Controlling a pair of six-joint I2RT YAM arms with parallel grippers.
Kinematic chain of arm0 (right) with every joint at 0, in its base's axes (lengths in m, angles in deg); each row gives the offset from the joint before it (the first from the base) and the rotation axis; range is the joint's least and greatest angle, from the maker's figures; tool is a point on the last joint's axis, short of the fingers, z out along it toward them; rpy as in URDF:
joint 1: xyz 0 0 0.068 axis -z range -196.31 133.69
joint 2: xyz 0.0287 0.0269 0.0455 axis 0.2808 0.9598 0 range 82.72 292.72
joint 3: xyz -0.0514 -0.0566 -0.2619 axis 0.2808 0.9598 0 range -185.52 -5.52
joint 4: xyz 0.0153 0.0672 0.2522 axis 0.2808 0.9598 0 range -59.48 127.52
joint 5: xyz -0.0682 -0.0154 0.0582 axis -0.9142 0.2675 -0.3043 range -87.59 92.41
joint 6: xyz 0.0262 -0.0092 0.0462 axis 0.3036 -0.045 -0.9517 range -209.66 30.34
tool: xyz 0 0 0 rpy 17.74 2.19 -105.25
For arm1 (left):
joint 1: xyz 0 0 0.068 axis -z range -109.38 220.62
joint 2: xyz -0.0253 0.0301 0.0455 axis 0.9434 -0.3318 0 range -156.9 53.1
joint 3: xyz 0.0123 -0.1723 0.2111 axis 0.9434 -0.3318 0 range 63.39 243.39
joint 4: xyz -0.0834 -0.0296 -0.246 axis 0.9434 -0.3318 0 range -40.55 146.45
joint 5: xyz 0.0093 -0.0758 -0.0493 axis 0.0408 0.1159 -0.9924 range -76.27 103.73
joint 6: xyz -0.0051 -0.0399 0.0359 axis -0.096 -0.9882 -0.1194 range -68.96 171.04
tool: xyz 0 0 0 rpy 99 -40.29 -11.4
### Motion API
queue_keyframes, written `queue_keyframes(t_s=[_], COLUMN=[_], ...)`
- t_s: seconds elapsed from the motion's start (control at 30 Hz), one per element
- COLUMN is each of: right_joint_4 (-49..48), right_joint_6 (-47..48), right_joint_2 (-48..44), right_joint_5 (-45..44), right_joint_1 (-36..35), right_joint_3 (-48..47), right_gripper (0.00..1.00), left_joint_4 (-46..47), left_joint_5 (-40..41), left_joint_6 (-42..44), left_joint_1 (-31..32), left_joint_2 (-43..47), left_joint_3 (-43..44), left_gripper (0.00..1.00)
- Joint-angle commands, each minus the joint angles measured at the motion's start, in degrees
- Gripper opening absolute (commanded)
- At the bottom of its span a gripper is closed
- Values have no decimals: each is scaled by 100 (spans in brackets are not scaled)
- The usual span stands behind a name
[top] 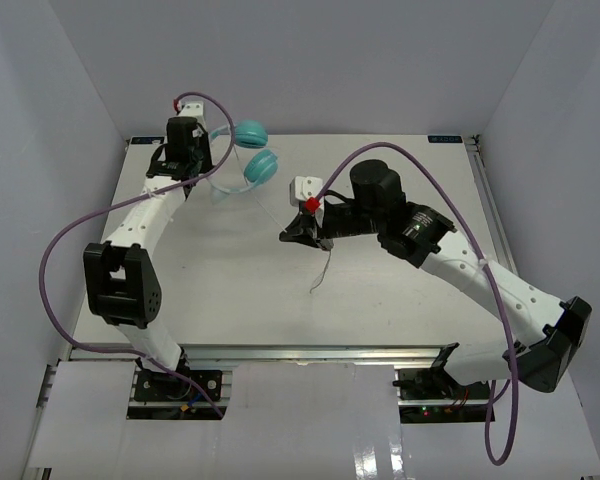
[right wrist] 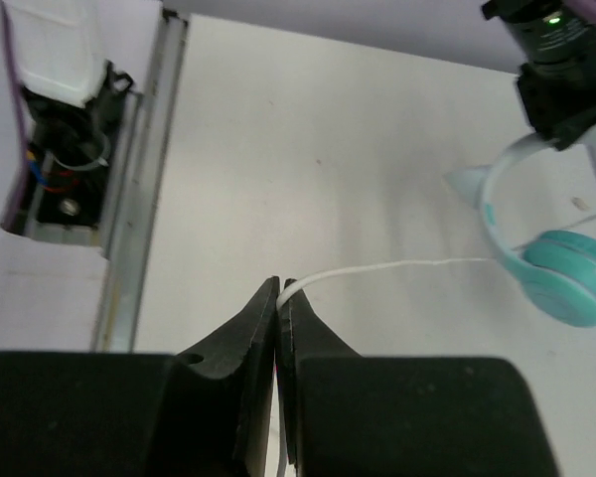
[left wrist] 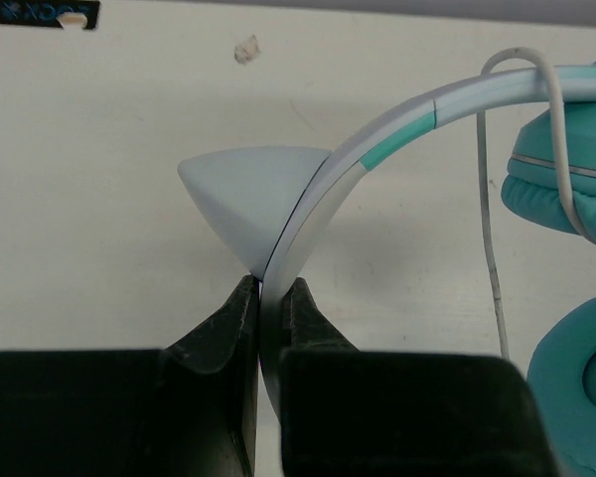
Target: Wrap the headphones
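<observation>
The left arm (top: pixel 145 215) and the right arm (top: pixel 480 280) had white link shells with small dark holes and bulky black joint housings, and a thick purple cable (top: pixel 41 272) ran along each. The left gripper (left wrist: pixel 261 286) and the right gripper (right wrist: pixel 279 290) had matte black fingers (left wrist: pixel 219 343) narrowing to blunt tips; a small red part (top: pixel 309 203) sat by the right wrist.

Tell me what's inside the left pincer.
The thin pale headband of the small teal-cupped headphones, clamped edge-on in the shut left pincer. The stretch of band below the black fingertips is covered by them.
</observation>
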Motion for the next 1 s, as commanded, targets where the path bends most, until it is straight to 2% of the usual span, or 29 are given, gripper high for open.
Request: queue_keyframes(t_s=[0.0, 0.3, 0.47, 0.6, 0.97], right_joint_4=[998, 805, 511, -94, -799], right_joint_6=[1362, 2630, 3184, 3384, 3156], right_joint_2=[-15, 253, 300, 321, 336], right_joint_5=[-1427, -3190, -3847, -4442, -4704], right_joint_1=[-326, -478, -484, -481, -98], right_joint_3=[-638, -1221, -1123, -864, -784], right_gripper=[8, 8, 8, 8, 8], left_joint_4=[600, 724, 781, 805, 806], left_joint_5=[-239, -377, -544, -678, -814], left_joint_6=[28, 287, 378, 370, 201], left_joint_1=[85, 668, 1070, 1377, 2137], left_joint_2=[192, 396, 615, 936, 1911], left_joint_3=[-236, -1128, -1666, -2023, -2891], left_gripper=[0, 0, 0, 0, 0])
